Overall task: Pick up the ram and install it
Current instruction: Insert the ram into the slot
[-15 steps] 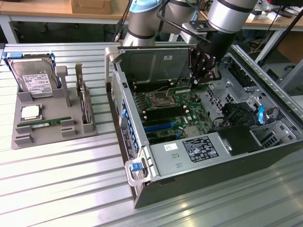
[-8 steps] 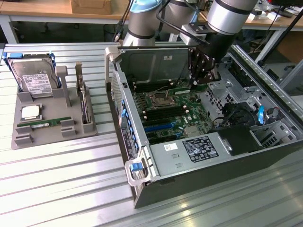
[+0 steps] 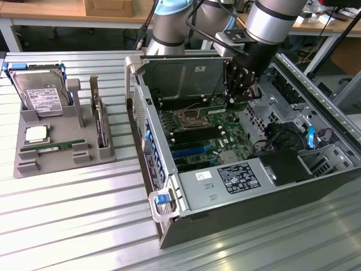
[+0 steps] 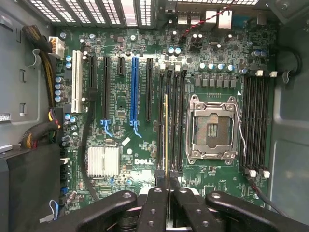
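End effector [image 4: 166, 186] grips ram [image 4: 166, 130] above slots [image 4: 171, 121].

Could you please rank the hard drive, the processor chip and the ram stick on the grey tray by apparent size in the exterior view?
1. Hard drive, clearly largest.
2. and 3. Ram stick and processor chip: unsure; the stick is longer but much narrower.

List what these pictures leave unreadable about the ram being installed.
- Chips and sticker of the ram: the wrist view shows it edge-on.
- Label text on the hard drive: exterior view, too small.
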{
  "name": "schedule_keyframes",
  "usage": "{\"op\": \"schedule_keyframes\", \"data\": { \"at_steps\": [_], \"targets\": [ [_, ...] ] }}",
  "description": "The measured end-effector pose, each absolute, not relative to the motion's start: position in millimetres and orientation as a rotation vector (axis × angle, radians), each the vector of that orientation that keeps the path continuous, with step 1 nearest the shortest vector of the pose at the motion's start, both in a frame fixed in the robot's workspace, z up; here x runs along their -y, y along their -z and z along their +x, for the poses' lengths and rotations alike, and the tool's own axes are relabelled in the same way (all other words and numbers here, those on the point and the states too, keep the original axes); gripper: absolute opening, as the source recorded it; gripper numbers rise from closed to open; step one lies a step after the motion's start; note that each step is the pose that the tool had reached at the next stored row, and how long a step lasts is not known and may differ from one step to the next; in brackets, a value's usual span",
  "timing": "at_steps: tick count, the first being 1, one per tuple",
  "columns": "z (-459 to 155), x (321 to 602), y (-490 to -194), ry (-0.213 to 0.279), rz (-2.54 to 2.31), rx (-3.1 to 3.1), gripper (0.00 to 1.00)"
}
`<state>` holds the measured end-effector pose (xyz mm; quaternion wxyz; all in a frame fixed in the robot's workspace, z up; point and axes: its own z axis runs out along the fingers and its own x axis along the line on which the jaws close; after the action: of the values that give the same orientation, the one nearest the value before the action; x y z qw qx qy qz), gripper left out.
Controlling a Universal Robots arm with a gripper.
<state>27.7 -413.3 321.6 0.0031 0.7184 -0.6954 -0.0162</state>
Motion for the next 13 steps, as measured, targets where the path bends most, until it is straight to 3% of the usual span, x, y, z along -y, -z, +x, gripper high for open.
{"op": "schedule_keyframes", "data": {
  "at_steps": [13],
  "targets": [
    [27.7, 413.3, -314.0, 0.051, 2.253, 2.180, 0.12]
  ]
}}
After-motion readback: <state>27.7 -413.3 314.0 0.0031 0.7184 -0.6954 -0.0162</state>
